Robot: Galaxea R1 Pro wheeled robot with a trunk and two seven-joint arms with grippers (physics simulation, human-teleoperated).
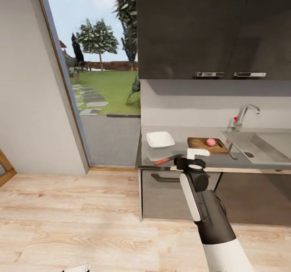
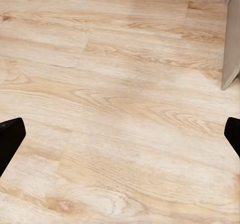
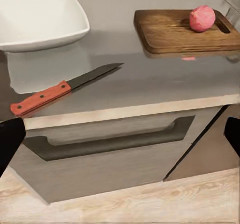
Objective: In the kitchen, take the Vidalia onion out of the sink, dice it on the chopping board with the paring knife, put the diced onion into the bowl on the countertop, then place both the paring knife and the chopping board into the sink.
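the right gripper [image 1: 193, 159] hangs in front of the countertop [image 1: 184, 159] edge, level with the knife [image 1: 167, 159] and not yet over it. its jaws stand wide apart with nothing between them; in the right wrist view the two dark fingertips [image 3: 10, 140] sit at the far sides of the picture. the knife lies flat on the counter just beyond that hand and a little toward the bowl [image 1: 160, 139], well within reach. its long axis runs slantwise: the orange-red handle [image 3: 41, 98] near the front edge, the dark blade [image 3: 95, 74] pointing back toward the board [image 1: 206, 145]. so the handle is the near end, and i judge a grasp needs the jaws turned across that slant.

the onion [image 1: 210, 142], a small pinkish ball, sits whole on the board, toward the sink [image 1: 258, 144] side; it is out of the basin and uncut.

the left gripper [image 2: 120, 134] points at the pale wood floor [image 2: 110, 84], fingers spread and holding nothing, so the right arm is clearly the nearer one.

the board is brown wood with rounded corners; the bowl is white, shallow and squarish; the counter is glossy grey and mirrors both; the sink is dull steel with a chrome tap [image 1: 244, 116].
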